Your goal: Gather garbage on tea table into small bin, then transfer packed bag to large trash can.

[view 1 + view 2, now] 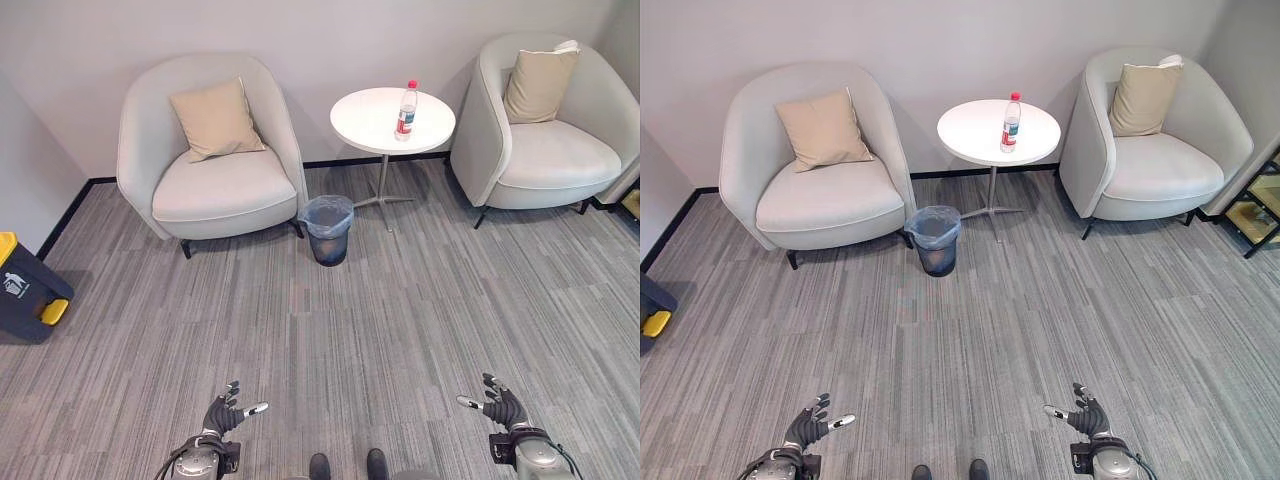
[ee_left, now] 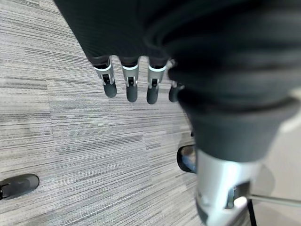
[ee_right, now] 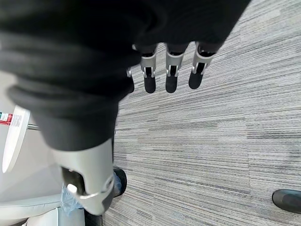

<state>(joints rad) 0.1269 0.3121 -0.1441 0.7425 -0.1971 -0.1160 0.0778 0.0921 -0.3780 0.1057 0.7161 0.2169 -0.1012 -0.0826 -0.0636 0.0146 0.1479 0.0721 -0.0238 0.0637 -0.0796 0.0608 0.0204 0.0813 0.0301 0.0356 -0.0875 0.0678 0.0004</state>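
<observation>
Bottle with a red cap is standing upright on the round white tabletop, toward its right side, up around 1 o'clock in the head view. Just in front of that table, on the grey carpet at about 12 o'clock, sits the small bin with a bluish bag lining it (can't tell if there's anything inside). It's right beside the front corner of the left armchair, which has a tan cushion on it. A second armchair with its own cushion is on the table's other side, around 2 o'clock. Way over at 9 o'clock, by the wall, there's the large trash can, dark with a yellow lid, well apart from everything else.

The left robot hand is down at 7 o'clock, fingers loosely spread, holding nothing. The right robot hand is at 5 o'clock, same deal, relaxed and empty. Both hang over bare carpet, far from the table.
</observation>
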